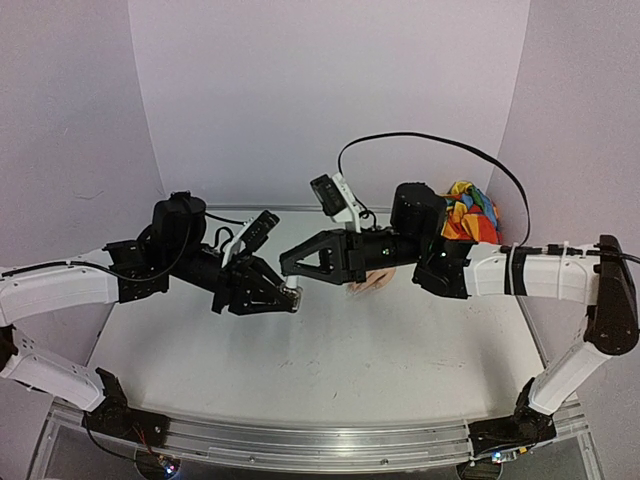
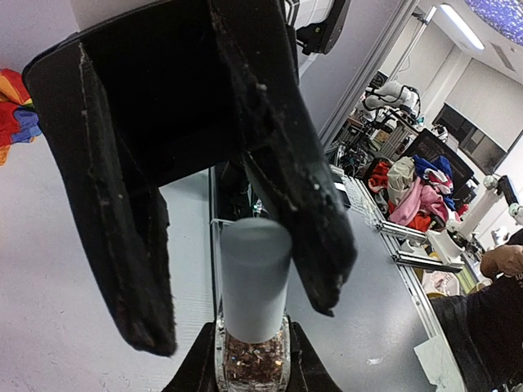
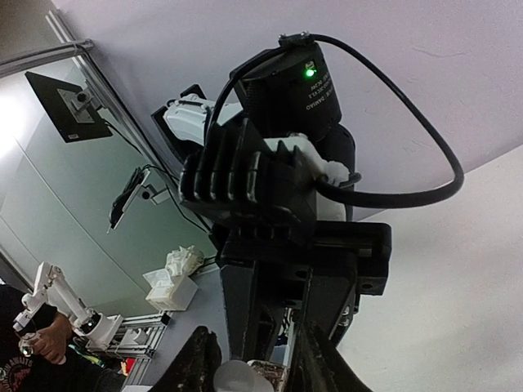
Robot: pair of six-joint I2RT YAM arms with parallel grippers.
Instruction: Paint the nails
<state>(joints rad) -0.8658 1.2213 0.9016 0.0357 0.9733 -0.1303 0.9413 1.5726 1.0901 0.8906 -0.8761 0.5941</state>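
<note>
My left gripper [image 1: 290,300] is shut on a small glass polish bottle [image 2: 253,359] with glittery pinkish contents and a white cap [image 2: 255,286], held upright above the table. My right gripper [image 1: 284,265] comes in from the right and straddles that cap. In the left wrist view one of its black fingers [image 2: 306,212] touches the cap, while the other stands apart with a visible gap. The right wrist view shows the cap [image 3: 237,380] low between the jaws. The peach mannequin hand [image 1: 368,284] lies under my right arm. Its nails are too small to make out.
The rainbow patchwork sleeve [image 1: 470,213] lies at the back right, also seen in the left wrist view [image 2: 12,106]. A black cable [image 1: 430,140] loops over the right arm. Pale walls enclose the white table [image 1: 330,370] on three sides.
</note>
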